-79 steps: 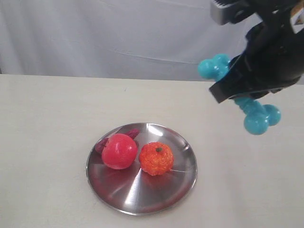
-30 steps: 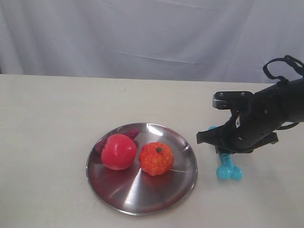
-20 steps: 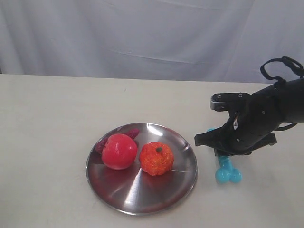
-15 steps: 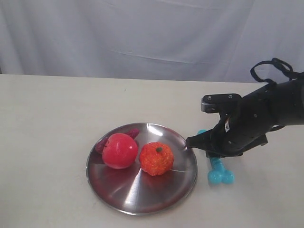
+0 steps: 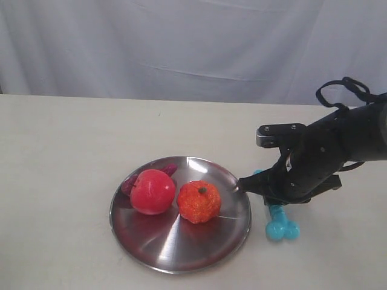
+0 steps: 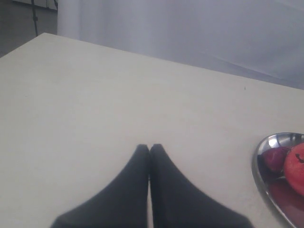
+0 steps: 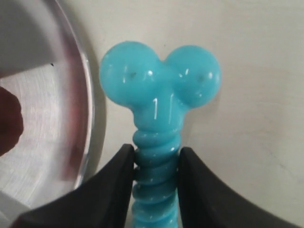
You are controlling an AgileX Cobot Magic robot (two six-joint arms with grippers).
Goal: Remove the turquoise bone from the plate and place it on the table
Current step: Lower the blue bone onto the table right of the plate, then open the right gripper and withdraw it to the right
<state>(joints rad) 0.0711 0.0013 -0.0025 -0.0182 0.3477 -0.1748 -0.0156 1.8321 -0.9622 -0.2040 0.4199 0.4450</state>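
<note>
Turquoise bone [image 7: 159, 95] sits pinched in my right gripper [image 7: 156, 151]. Released this close, it may roll against the plate [image 5: 175, 240].

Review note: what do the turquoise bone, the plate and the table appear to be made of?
The turquoise bone: likely rubber or soft plastic, glossy, with white highlights on its knobs and moulded ribs. The plate: metal, probably stainless steel, polished; it mirrors the red fruit and the orange. The table: matte cream surface, no glare; material unclear.
</note>
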